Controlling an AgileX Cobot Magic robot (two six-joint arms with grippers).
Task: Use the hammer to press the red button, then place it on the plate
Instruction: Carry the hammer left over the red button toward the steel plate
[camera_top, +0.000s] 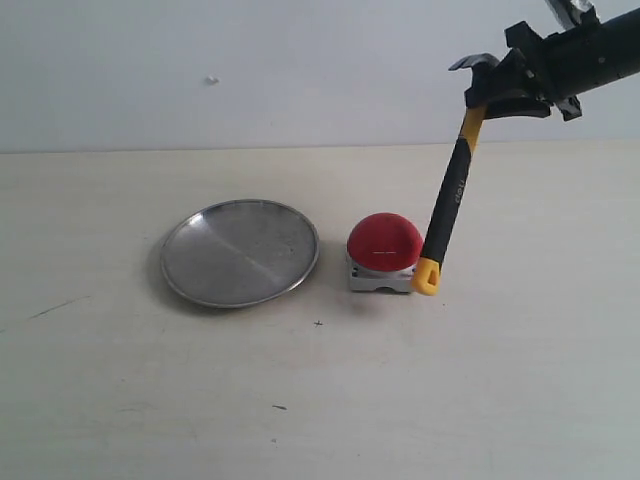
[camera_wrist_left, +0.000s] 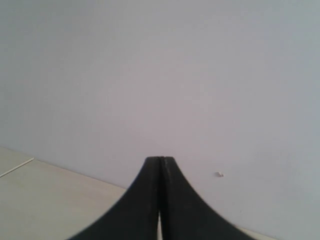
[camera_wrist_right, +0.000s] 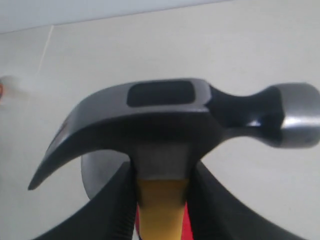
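Holding yellow-and-black claw hammer (camera_top: 447, 200) below its head in clamped right hand (camera_top: 487, 98), looped end just beside glossy red dome button (camera_top: 384, 241). Press apparently pending; round silver metal plate (camera_top: 240, 252) nearby unloaded.

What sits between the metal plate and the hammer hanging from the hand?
The red button on its grey-white base: the plate lies on one side, the hammer hangs close on the other, yellow end down. The exterior view shows this.
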